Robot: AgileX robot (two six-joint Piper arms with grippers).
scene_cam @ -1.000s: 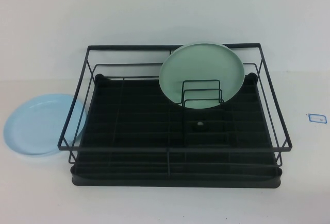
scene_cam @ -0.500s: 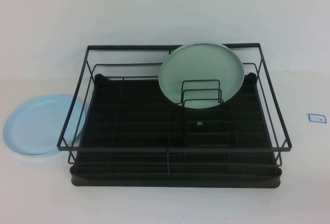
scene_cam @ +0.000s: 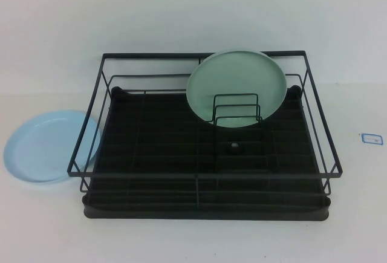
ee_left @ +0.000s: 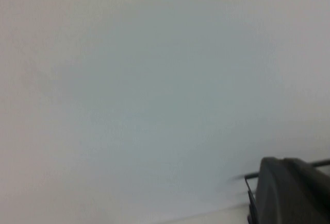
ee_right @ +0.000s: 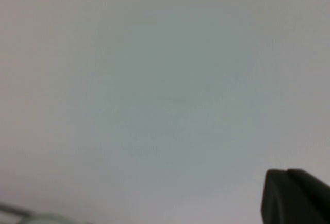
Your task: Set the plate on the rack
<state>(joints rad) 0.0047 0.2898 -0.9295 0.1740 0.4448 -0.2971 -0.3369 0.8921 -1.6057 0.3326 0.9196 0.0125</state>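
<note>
Nothing has shifted over the last second: the light blue plate (scene_cam: 47, 147) lies flat on the white surface (scene_cam: 181, 239) at 9 o'clock of the black wire dish rack (scene_cam: 205, 175), its edge just beside the rack's wires. So the task looks not yet begun. A mint-green plate (scene_cam: 236, 81) stands in the small wire holder (scene_cam: 236, 109). A small blue-edged tag (scene_cam: 371, 137) lies at 3 o'clock. Beyond the surface the room shows only plain white. Neither arm shows from above; only a dark part of the left end effector (ee_left: 291, 193) and the right end effector (ee_right: 296, 198) is visible in each wrist view, and I cannot tell their state.

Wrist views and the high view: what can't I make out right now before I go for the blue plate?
- Left gripper: only a dark edge in the left wrist view; absent from the high view.
- Right gripper: likewise, right wrist view.
- Blue plate: its right edge behind the rack wires, high view.
- Green plate: bottom hidden by the wire holder.
</note>
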